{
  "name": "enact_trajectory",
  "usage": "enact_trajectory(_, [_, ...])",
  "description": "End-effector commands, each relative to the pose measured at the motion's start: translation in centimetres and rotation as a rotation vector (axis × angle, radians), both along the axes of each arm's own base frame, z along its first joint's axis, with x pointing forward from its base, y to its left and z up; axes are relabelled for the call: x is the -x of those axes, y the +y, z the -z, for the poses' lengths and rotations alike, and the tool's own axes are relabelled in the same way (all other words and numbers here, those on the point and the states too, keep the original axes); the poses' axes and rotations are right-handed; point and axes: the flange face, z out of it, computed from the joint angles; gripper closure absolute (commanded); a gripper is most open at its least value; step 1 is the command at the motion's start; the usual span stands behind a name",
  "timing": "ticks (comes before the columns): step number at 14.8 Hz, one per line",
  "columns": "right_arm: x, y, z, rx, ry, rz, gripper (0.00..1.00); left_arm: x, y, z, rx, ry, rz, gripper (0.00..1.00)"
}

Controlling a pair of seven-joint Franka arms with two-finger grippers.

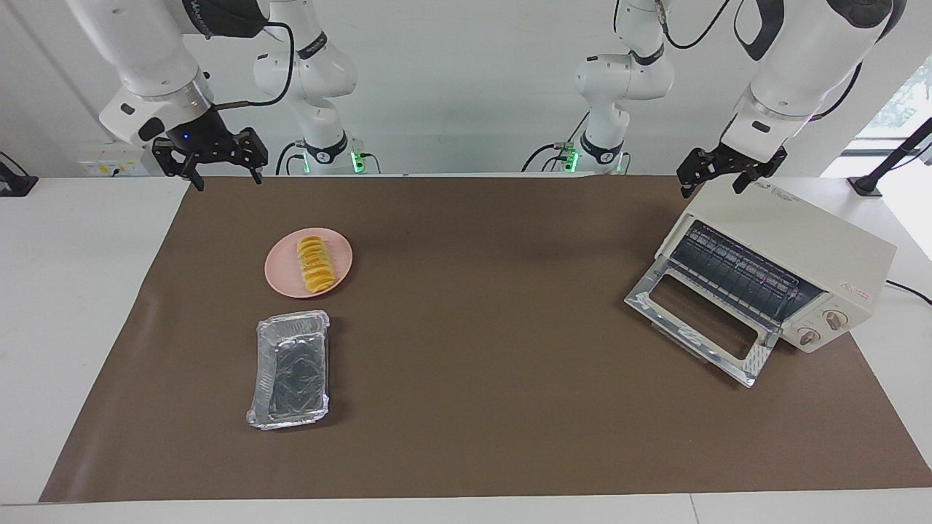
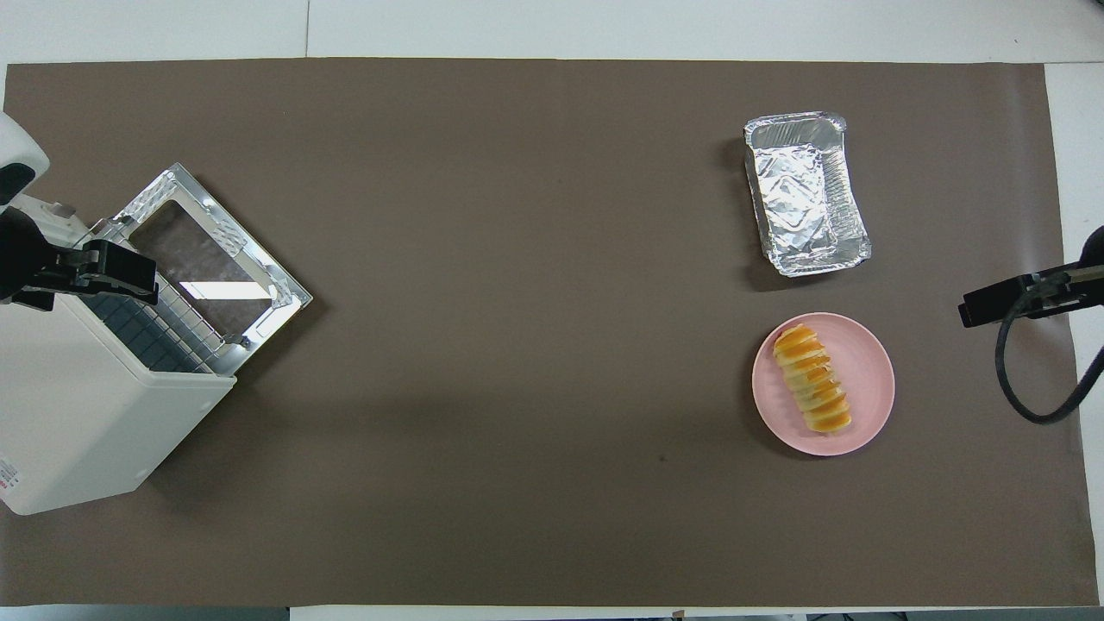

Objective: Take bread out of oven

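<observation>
The bread (image 1: 315, 263) (image 2: 812, 378), a ridged golden-yellow loaf, lies on a round pink plate (image 1: 280, 271) (image 2: 873, 379) toward the right arm's end of the table. The cream-white oven (image 1: 801, 236) (image 2: 86, 423) stands toward the left arm's end. Its glass door (image 1: 695, 320) (image 2: 216, 259) is dropped open and the wire rack (image 1: 735, 273) shows no bread on it. My left gripper (image 1: 712, 189) (image 2: 129, 278) hangs open and empty over the oven's top edge. My right gripper (image 1: 226, 180) (image 2: 975, 306) hangs open and empty over the mat's right end, apart from the plate.
A crinkled silver foil tray (image 1: 291, 367) (image 2: 806, 194), with nothing in it, sits farther from the robots than the plate. A brown mat (image 1: 480, 349) (image 2: 517, 345) covers the table. A black stand (image 1: 874, 178) is near the oven at the table's edge.
</observation>
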Motion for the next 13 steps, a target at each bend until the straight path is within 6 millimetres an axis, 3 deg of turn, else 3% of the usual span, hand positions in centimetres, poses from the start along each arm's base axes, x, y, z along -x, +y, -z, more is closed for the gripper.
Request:
enact_trajectory(1, [-0.38, -1.28, 0.43, -0.014, -0.004, 0.014, 0.00, 0.73, 0.36, -0.19, 0.017, -0.016, -0.004, 0.00])
enact_trajectory(13, [-0.43, -2.03, -0.03, -0.020, -0.006, 0.030, 0.00, 0.73, 0.36, -0.12, 0.017, -0.014, -0.005, 0.00])
